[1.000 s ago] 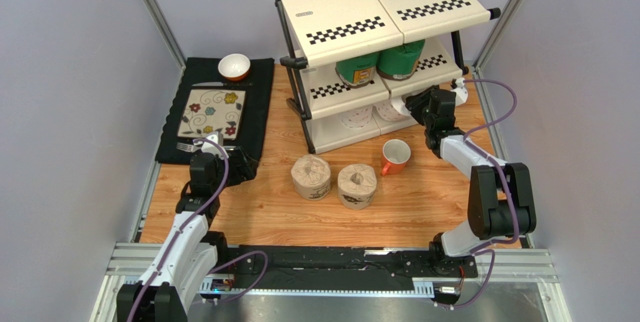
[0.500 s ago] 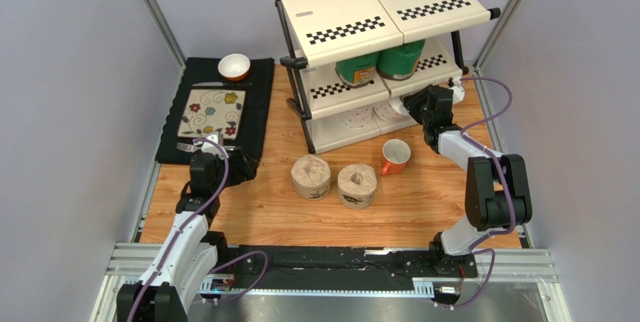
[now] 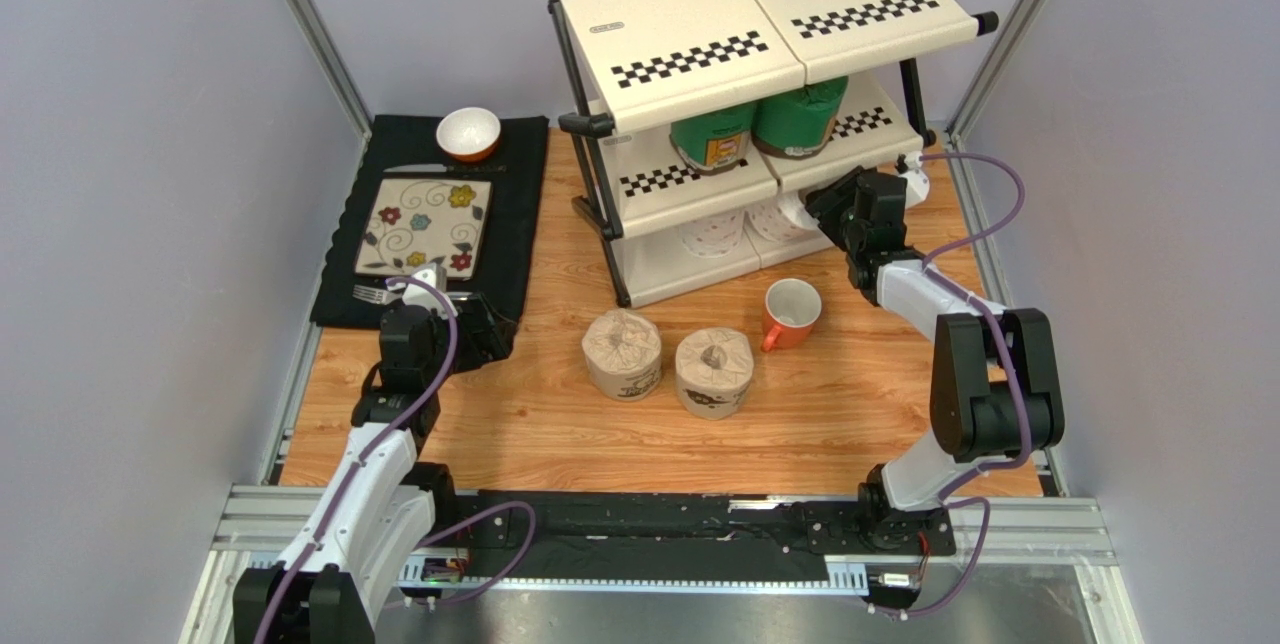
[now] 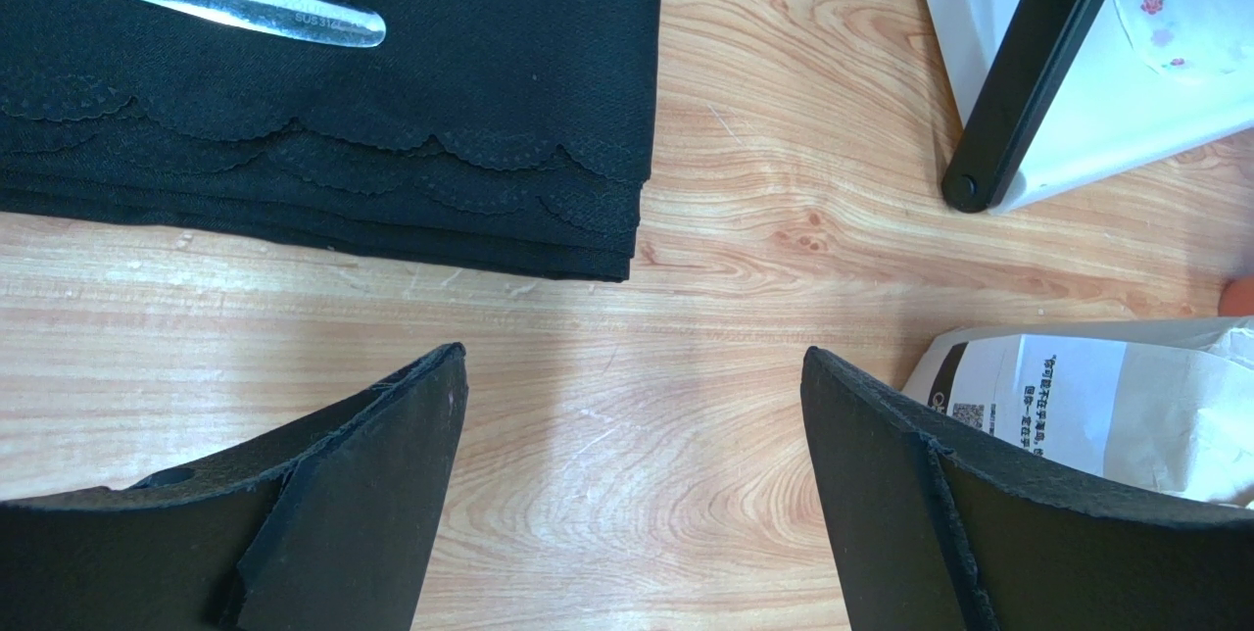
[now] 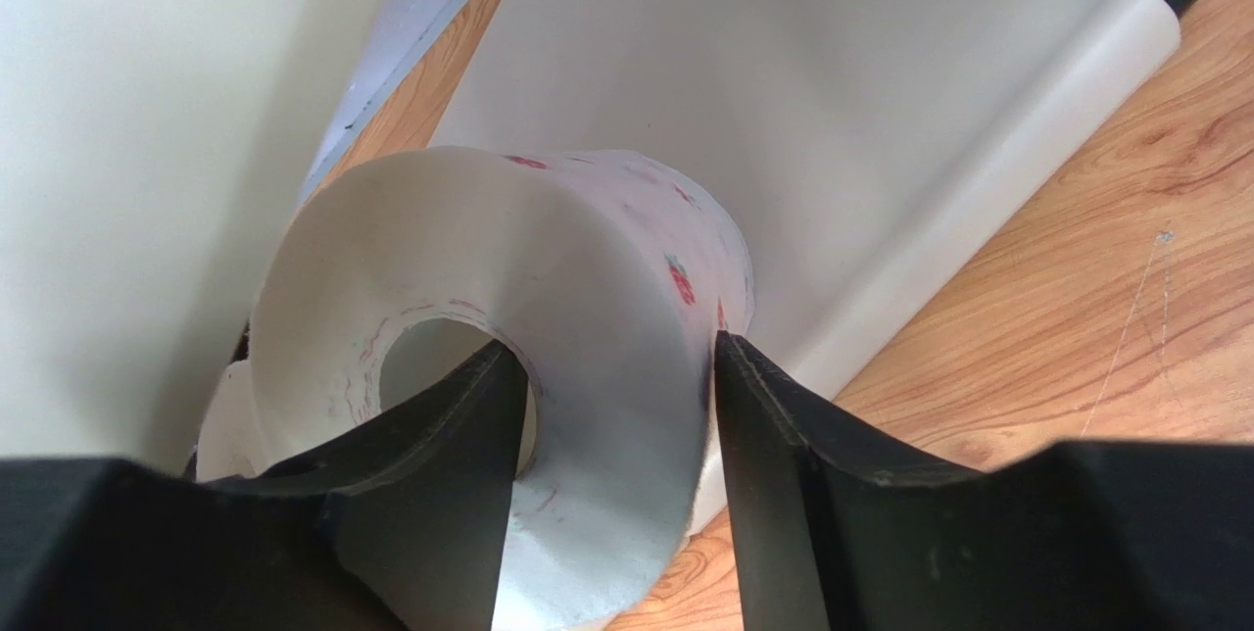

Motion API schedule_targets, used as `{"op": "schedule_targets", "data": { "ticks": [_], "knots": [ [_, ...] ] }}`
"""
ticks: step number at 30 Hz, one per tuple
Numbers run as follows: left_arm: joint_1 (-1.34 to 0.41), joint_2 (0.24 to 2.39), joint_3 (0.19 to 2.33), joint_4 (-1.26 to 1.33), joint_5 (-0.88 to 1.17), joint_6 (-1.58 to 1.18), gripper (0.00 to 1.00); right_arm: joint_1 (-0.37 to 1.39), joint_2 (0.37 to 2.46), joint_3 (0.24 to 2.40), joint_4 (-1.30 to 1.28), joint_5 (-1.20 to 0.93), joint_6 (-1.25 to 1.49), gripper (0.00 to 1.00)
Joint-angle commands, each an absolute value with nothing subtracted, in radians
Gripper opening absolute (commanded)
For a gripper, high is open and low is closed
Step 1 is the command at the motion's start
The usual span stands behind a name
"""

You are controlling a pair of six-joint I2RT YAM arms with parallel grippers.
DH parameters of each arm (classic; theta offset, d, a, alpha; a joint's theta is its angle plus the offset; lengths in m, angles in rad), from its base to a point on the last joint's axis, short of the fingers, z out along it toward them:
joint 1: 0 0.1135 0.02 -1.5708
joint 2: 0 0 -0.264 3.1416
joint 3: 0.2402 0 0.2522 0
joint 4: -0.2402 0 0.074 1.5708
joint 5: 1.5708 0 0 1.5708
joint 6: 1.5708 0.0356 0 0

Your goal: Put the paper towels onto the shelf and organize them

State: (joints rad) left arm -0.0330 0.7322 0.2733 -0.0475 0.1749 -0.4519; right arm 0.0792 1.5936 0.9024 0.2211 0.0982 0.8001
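Light wooden table (image 3: pixel 526 419) is seen with the shelf (image 3: pixel 706 44) at its far side. Two green rolls (image 3: pixel 714 139) are stored on the middle tier, one white roll (image 3: pixel 709 239) on the bottom tier. The second white roll (image 5: pixel 589 264) is being released by the right gripper (image 5: pixel 614 359) at the bottom tier, one finger inside its core. Two brown rolls (image 3: pixel 622 353) are seen on the table beside the orange mug (image 3: pixel 790 311). The left gripper (image 4: pixel 633 367) is held wide apart above the wood.

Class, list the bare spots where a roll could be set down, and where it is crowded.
Bare: the table's near strip before the brown kraft rolls; the wood between placemat and shelf; the shelf's top tier. Crowded: by the orange mug, where the right gripper is releasing a white roll.
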Motion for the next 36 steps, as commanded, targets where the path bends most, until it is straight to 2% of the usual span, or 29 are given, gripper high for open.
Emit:
{"op": "schedule_targets", "data": {
  "ticks": [1, 7, 25, 32, 36],
  "knots": [
    [-0.029, 0.732, 0.265, -0.017, 0.181, -0.465, 0.92, 0.087, 1.577, 0.936, 0.291, 0.068, 0.793, 0.55],
    [-0.029, 0.733, 0.264, -0.014, 0.179, -0.465, 0.92, 0.089, 1.562, 0.920, 0.334, 0.032, 0.798, 0.59],
    [-0.029, 0.732, 0.265, -0.014, 0.184, -0.466, 0.92, 0.087, 1.465, 0.850, 0.376, 0.015, 0.810, 0.61],
    [-0.029, 0.732, 0.265, -0.014, 0.187, -0.468, 0.92, 0.087, 1.286, 0.753, 0.312, 0.017, 0.790, 0.61],
    [-0.029, 0.729, 0.267, -0.015, 0.186, -0.466, 0.92, 0.087, 1.120, 0.701, 0.145, 0.017, 0.758, 0.61]
  ]
}}
